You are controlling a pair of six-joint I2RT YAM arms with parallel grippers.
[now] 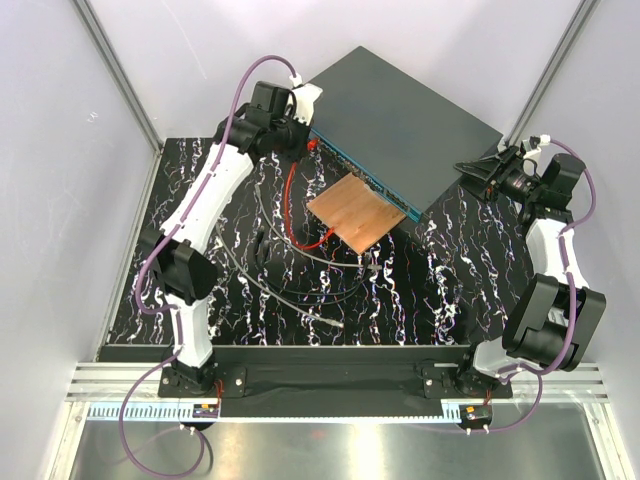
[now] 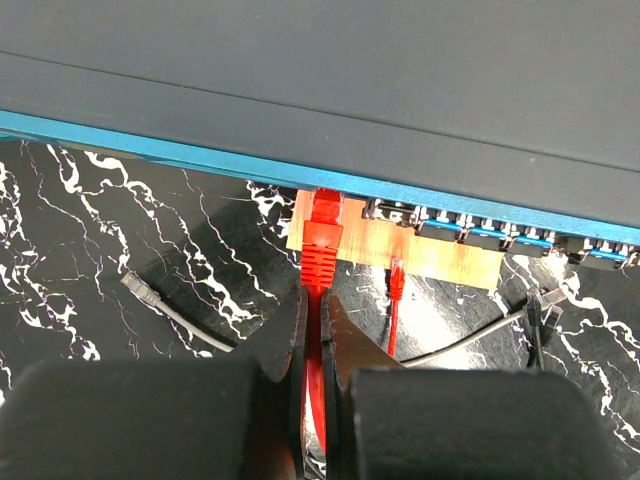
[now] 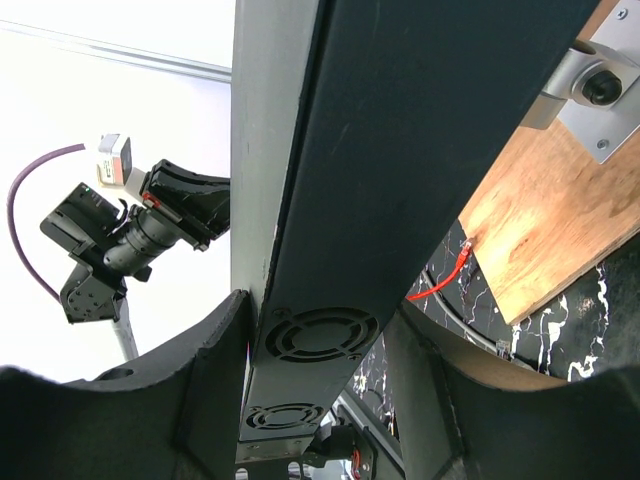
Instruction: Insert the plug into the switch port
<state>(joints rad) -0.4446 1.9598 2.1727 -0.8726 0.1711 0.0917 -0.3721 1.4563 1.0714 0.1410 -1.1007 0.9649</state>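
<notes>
We see two arms of white links and black joint housings, the left arm (image 1: 205,215) and the right arm (image 1: 548,270), each trailed by a purple cable (image 1: 578,330) looping from base to wrist. Black fingers (image 2: 345,350) tip the left gripper (image 2: 318,340); black bases stand along the desk's near edge.

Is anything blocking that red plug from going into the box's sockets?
Nothing visible does. In the left wrist view the red plug sits straight in front of a socket on the blue face of the switch, its tip right at the opening. The left gripper holds its cable just behind.
</notes>
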